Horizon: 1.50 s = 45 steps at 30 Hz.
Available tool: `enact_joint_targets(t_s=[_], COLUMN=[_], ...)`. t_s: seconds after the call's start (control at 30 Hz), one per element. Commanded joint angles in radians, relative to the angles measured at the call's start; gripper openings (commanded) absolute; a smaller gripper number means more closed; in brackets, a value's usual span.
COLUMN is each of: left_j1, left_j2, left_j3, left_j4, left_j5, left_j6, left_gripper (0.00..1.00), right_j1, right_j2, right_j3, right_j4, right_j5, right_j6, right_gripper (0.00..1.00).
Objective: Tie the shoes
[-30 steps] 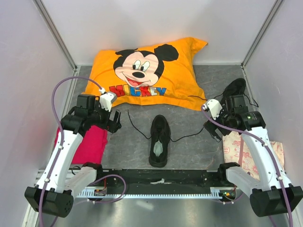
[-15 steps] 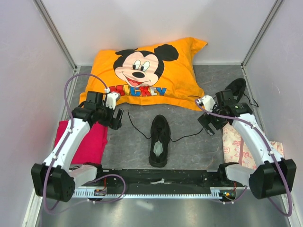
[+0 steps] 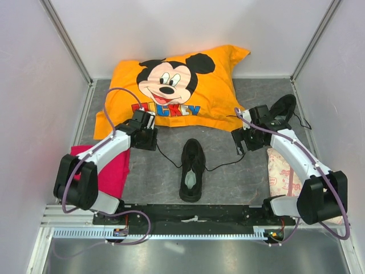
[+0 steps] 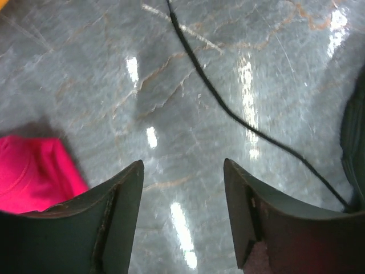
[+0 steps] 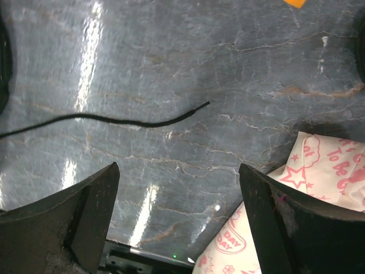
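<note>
Both arms have swung toward the middle shoe [image 3: 193,170]: left of it, left jaws hang part-open, empty, over one lace [image 4: 228,111]; right of it, right jaws gape empty over the other lace [image 5: 142,122]. Lace pickup, I'd judge; each must drop and pinch.

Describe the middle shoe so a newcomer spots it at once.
Start at the big orange Mickey pillow at the back. Just in front of it, dead centre, lies a black sneaker with its pale insole showing. Unlike the other black shoe tucked in the far right corner, it lies in the open, laces trailing to both sides.
</note>
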Motion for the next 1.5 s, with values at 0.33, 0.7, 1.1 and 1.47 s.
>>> enact_joint_targets(t_s=[0.33, 0.7, 1.1, 1.47], left_j1=[-0.086, -0.084, -0.087, -0.086], left_j2=[0.343, 0.443, 0.458, 0.302], left_j3=[0.186, 0.183, 0.195, 0.117], left_j4=[0.153, 0.114, 0.114, 0.203], left_j5=[-0.100, -0.117, -0.057, 0.075], left_j6=[-0.149, -0.192, -0.188, -0.136], left_gripper=[0.47, 0.26, 0.02, 0.02], right_j1=[0.004, 0.002, 0.002, -0.019], right_j2=[0.113, 0.270, 0.406, 0.384], right_j3=[-0.028, -0.031, -0.046, 0.043], right_j4=[0.115, 0.157, 0.203, 0.154], right_j5=[0.152, 0.106, 0.054, -0.081], right_j6=[0.206, 0.295, 0.342, 0.267], right_gripper=[0.91, 0.85, 0.62, 0.00])
